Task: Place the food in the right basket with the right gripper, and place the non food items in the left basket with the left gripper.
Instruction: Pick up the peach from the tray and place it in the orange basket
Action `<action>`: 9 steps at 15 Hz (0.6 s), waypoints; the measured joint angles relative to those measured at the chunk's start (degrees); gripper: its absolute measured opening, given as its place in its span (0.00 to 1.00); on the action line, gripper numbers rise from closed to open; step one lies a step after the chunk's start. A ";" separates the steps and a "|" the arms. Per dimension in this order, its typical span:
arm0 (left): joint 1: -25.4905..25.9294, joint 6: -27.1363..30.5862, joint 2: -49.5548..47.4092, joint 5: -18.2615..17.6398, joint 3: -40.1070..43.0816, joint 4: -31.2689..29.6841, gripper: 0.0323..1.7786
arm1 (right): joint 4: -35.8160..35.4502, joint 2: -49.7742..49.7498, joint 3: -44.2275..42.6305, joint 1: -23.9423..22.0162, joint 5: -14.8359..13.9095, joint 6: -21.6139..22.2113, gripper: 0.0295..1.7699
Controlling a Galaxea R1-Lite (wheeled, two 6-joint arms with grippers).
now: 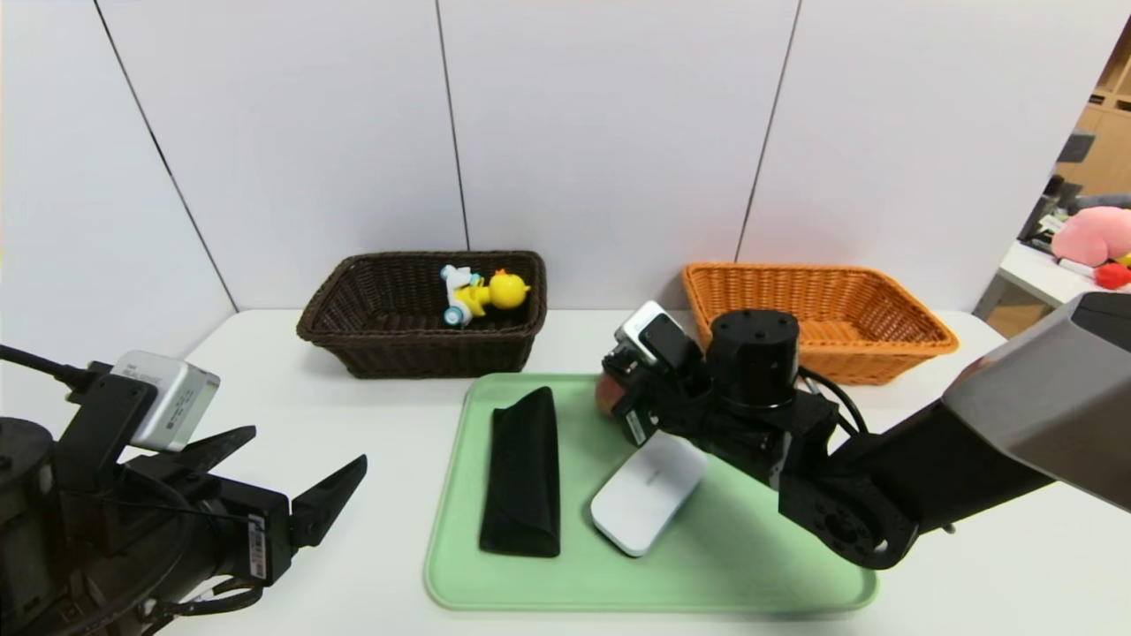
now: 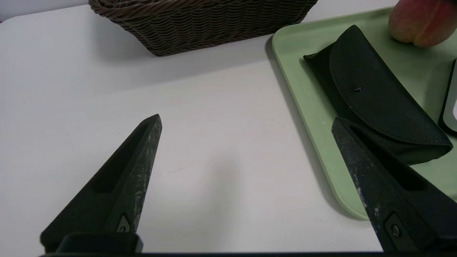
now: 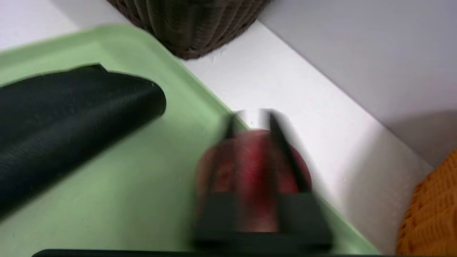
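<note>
Right now my right gripper [image 3: 250,142] has its fingers closed just in front of the peach [image 3: 250,167] at the tray's [image 1: 548,592] far edge, between the two baskets. The peach is resting on the tray. On the tray lie a black case [image 1: 523,473] and a white device [image 1: 647,491]. My left gripper [image 2: 246,153] hangs spread open over the table [image 2: 71,89] beside the tray. A duck toy [image 1: 484,293] sits in the brown basket [image 1: 353,327]; the orange basket [image 1: 892,309] stands right.

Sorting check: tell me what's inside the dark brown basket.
In the dark brown basket, a yellow duck toy leans against the back wall. The front wall hides part of the floor.
</note>
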 joint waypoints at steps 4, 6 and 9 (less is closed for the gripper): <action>0.00 -0.04 0.00 -0.04 -0.02 0.00 0.95 | 1.23 -1.07 -0.59 0.45 -0.11 -0.30 0.01; 0.00 -0.06 0.00 -0.09 0.09 0.00 0.95 | 1.24 -1.05 -0.56 0.62 -0.11 -0.23 0.01; 0.00 -0.12 0.00 -0.09 0.11 0.00 0.95 | 1.79 -0.99 -1.41 1.46 -2.45 -0.11 0.01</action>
